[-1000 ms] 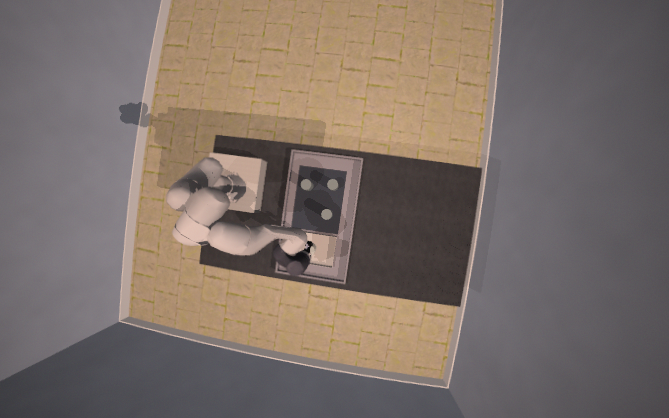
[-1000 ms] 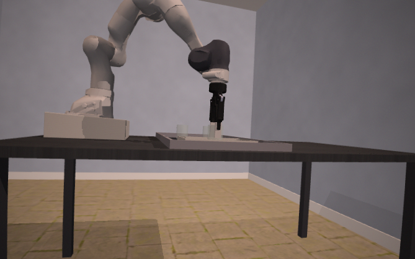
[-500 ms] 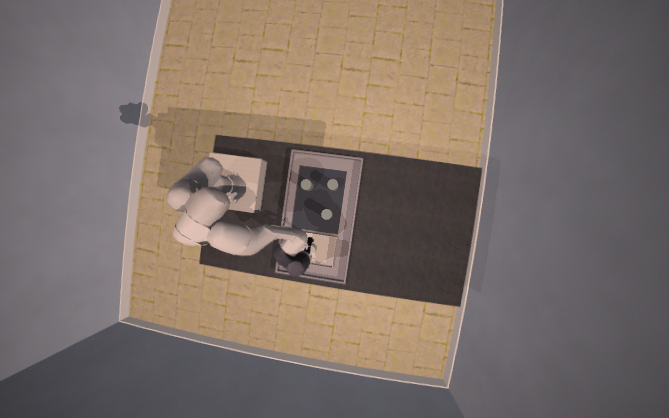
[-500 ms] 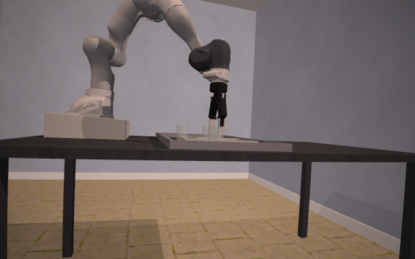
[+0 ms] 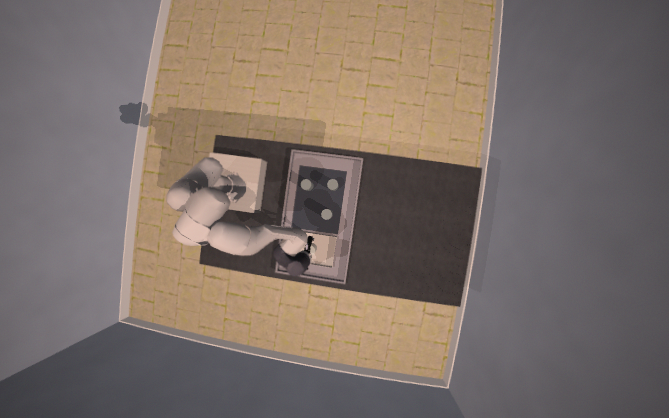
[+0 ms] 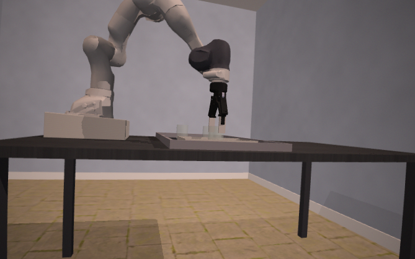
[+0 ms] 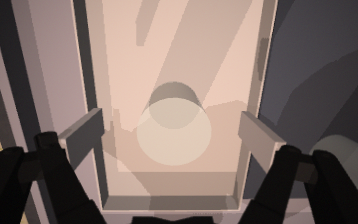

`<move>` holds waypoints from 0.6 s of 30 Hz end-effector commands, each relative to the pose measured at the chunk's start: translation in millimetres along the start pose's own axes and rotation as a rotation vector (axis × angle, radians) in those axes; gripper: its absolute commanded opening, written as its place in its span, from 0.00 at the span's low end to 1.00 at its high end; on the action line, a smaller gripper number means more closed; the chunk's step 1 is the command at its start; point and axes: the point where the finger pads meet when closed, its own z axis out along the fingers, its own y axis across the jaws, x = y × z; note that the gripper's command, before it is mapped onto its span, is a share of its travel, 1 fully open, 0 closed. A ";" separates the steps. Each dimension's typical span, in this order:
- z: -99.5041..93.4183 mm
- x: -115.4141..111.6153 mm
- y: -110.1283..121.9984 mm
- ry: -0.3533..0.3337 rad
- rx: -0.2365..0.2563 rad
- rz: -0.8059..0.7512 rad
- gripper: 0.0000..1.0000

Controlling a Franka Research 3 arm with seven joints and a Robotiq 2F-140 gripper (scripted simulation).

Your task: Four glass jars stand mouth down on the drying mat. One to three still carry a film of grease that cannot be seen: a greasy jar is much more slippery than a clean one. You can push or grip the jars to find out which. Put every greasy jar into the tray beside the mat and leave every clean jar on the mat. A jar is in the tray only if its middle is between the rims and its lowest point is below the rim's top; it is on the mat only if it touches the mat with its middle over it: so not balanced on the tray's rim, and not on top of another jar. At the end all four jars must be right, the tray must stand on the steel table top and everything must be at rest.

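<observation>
My gripper (image 5: 309, 247) (image 6: 216, 125) (image 7: 172, 122) is open wide. Its two pads stand apart on either side of a pale, see-through jar (image 7: 174, 145), with a gap on both sides. That jar stands upright, mouth down, inside the cream tray (image 5: 327, 259) (image 7: 172, 202). On the dark mat (image 5: 303, 222) (image 7: 325, 45) stand three more jars: one at the back left (image 5: 306, 184), one at the back right (image 5: 332, 184) and one nearer the tray (image 5: 326, 214). Part of a mat jar (image 7: 342, 150) shows at the right in the wrist view. Grease cannot be seen.
A raised pale rim (image 5: 354, 207) (image 6: 231, 146) surrounds the mat and tray on the dark table (image 5: 409, 228) (image 6: 324, 149). The robot's base block (image 5: 251, 199) (image 6: 64, 127) stands at the left. The tray's walls rise close to the fingertips on both sides.
</observation>
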 end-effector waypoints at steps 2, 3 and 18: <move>-11.3 -1.7 0.4 -0.004 0.000 -0.004 1.00; -15.2 -1.7 0.4 -0.004 0.000 -0.004 1.00; -65.9 -1.5 0.4 -0.004 0.000 -0.004 1.00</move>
